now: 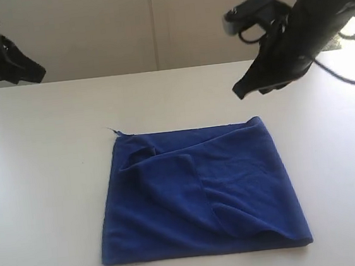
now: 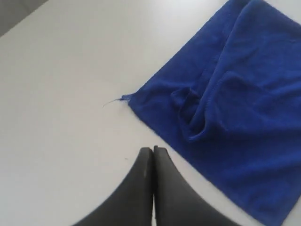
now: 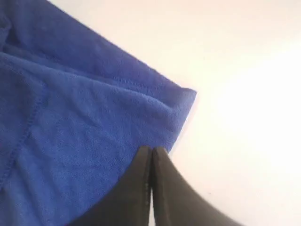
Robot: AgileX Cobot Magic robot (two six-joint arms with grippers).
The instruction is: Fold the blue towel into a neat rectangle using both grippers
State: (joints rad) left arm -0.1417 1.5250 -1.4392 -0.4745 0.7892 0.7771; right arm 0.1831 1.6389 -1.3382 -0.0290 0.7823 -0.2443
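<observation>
The blue towel (image 1: 200,194) lies folded over on the white table (image 1: 40,154), rumpled, with a loose flap across its middle and a thread at its far left corner (image 1: 115,132). My left gripper (image 1: 35,75) hangs high at the far left, away from the towel, shut and empty; its wrist view shows the shut gripper (image 2: 153,150) above bare table near the towel (image 2: 230,108) and its thread corner (image 2: 126,98). My right gripper (image 1: 242,91) hovers shut above the towel's far right corner (image 1: 257,119). In the right wrist view the shut gripper (image 3: 151,149) is over the towel (image 3: 70,132) edge.
A pale wall (image 1: 121,24) rises behind the table's far edge. Black cables (image 1: 348,64) loop off the right arm at the right side. Bare tabletop surrounds the towel on all sides.
</observation>
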